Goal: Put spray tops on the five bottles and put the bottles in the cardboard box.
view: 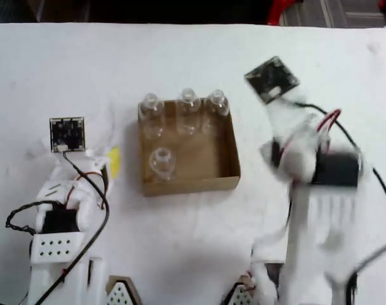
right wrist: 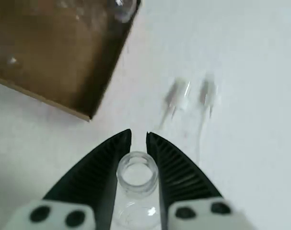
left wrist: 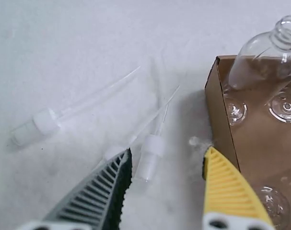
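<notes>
The cardboard box point(view: 193, 184) sits mid-table holding clear bottles without tops: three along its far wall point(view: 188, 103) and one near the front point(view: 161, 161). My left gripper point(left wrist: 168, 153) is open low over the table just left of the box point(left wrist: 217, 110), with a white spray top point(left wrist: 147, 153) lying between its fingers. Another spray top point(left wrist: 40, 127) lies farther off. My right gripper point(right wrist: 138, 135) is shut on the neck of a clear bottle point(right wrist: 135, 175), right of the box point(right wrist: 107, 67). Two spray tops point(right wrist: 179, 95) point(right wrist: 207, 92) lie on the table beyond it.
The table is covered in white cloth. The right arm point(view: 301, 155) stands to the right of the box, the left arm point(view: 65, 203) at the front left. A bottle point(left wrist: 265, 57) stands against the box corner nearest the left gripper.
</notes>
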Controlling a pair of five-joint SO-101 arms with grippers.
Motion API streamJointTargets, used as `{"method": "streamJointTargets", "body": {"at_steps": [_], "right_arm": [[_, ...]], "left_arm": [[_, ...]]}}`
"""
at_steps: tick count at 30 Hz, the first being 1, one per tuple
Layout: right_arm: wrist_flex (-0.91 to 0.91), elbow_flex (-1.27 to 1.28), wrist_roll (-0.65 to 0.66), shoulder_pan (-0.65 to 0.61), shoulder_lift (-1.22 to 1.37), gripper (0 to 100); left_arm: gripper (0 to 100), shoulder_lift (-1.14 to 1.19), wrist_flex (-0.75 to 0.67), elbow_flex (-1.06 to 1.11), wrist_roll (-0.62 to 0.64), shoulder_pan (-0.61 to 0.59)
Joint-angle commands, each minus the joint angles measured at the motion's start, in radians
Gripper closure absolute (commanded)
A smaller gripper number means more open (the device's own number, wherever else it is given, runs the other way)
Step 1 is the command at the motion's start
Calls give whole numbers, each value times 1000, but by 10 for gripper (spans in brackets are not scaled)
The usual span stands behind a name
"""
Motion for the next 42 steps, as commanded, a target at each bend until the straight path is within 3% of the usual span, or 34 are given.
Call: {"method": "streamJointTargets", "body": {"at_steps": [1,6,12,19,42], "right_arm": [[-124,120,-130,-202,-297,981],[-495,445,-293,-314,-418,981],[-924,726,-328,-320,-427,982],[-1283,967,-575,-282,-424,982],[-1322,1171,-583,-311,-427,982]], "left_arm": [[771,-19,-18,-8,2,-7],[771,-19,-14,-6,2,-10],[771,-19,-14,-3,2,-10],[771,-19,-20,-3,2,-7],[771,-19,-15,0,2,-12]]}}
